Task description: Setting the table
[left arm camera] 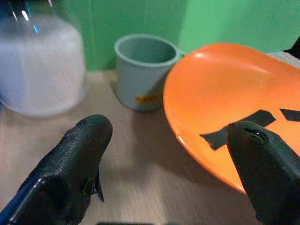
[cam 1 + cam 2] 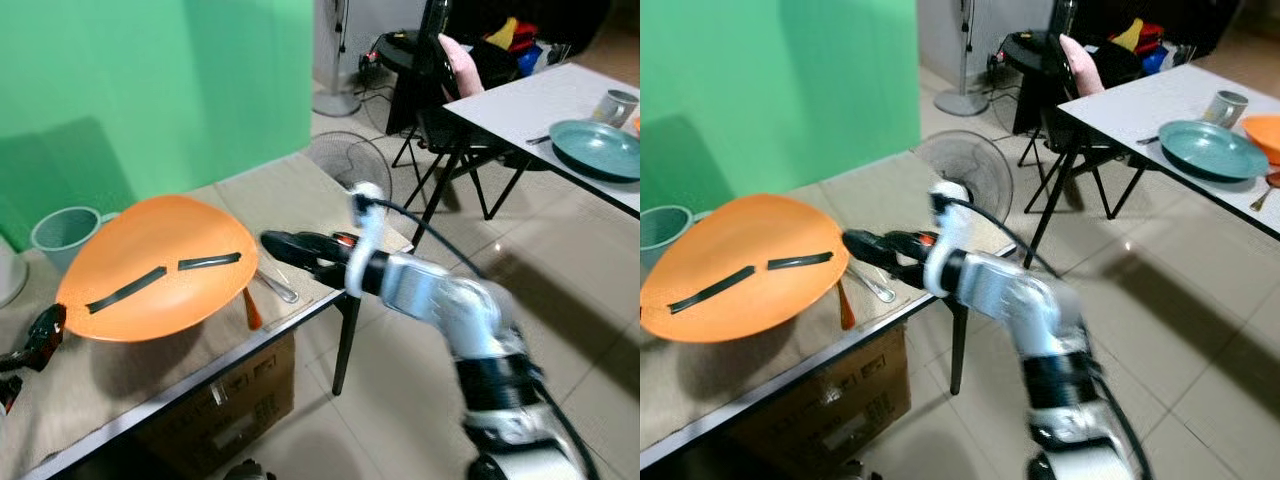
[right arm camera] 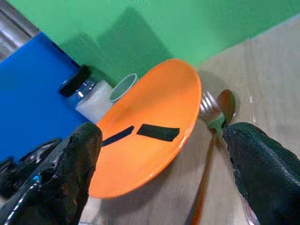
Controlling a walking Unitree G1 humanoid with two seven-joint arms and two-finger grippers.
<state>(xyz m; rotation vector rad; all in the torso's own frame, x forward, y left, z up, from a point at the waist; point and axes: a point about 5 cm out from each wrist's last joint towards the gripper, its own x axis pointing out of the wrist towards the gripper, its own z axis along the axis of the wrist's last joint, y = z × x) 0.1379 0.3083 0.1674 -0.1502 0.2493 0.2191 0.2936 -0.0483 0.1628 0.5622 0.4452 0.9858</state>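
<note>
Table [image 2: 300, 190] of pale wood grain before a green wall, tiled floor below, a cardboard box [image 2: 225, 405] under its edge; a second, white table [image 2: 540, 100] well apart carries a teal plate [image 2: 597, 148] and a mug [image 2: 613, 106]. Head views: orange plate [image 2: 150, 265], marked with two black tape strips, sits tilted on the near table, a grey-green cup [image 2: 65, 235] just behind it. Right pincer [image 2: 275, 245] reaches to the plate's rim; left pincer [image 2: 45, 335] lies at the opposite rim.

Left wrist view: left pincer [image 1: 176, 171] spread wide, holding nothing; the plate rim lies by one finger, and a white jar [image 1: 40, 65] stands beside the cup.

Right wrist view: right pincer [image 3: 171, 168] spread wide, empty; plate, fork [image 3: 211, 112] and spoon [image 3: 227, 103] between its fingers.
</note>
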